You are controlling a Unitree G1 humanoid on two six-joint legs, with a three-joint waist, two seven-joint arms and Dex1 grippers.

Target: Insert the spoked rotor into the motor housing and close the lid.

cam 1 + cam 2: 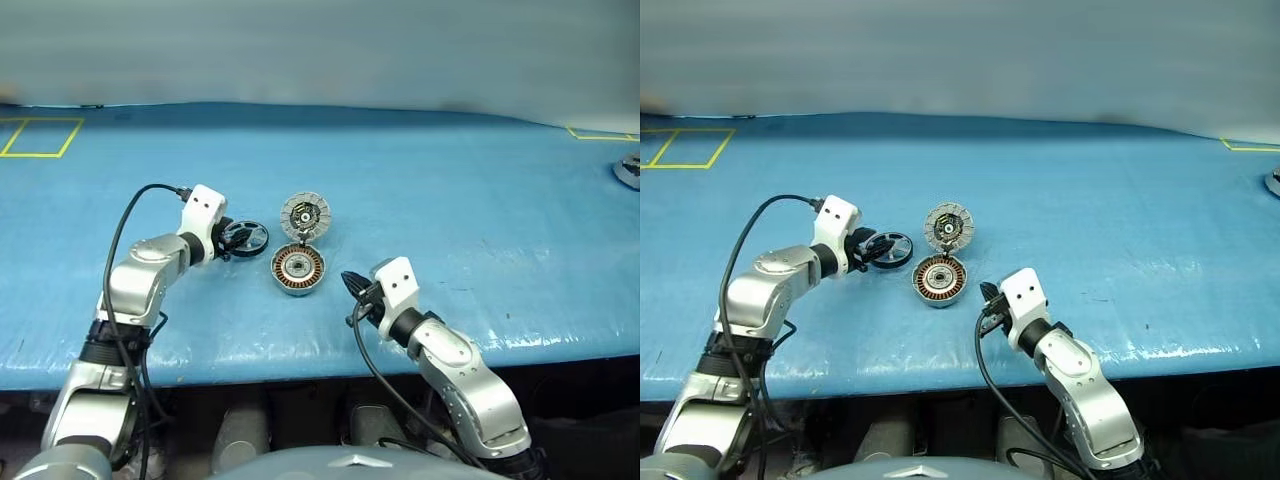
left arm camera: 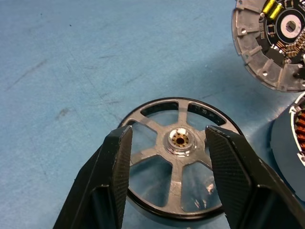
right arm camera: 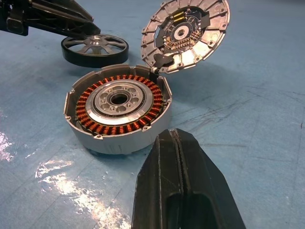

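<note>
You won't find any readable text, label, brand or number here; the lid's (image 3: 186, 33) inner circuit face carries markings too fine to read.

I'm looking at a robotics test lab: a wide bench (image 1: 480, 190) covered in blue sheeting is carrying yellow taped squares (image 1: 40, 137), with a bare pale wall (image 1: 320, 50) running behind it.
</note>
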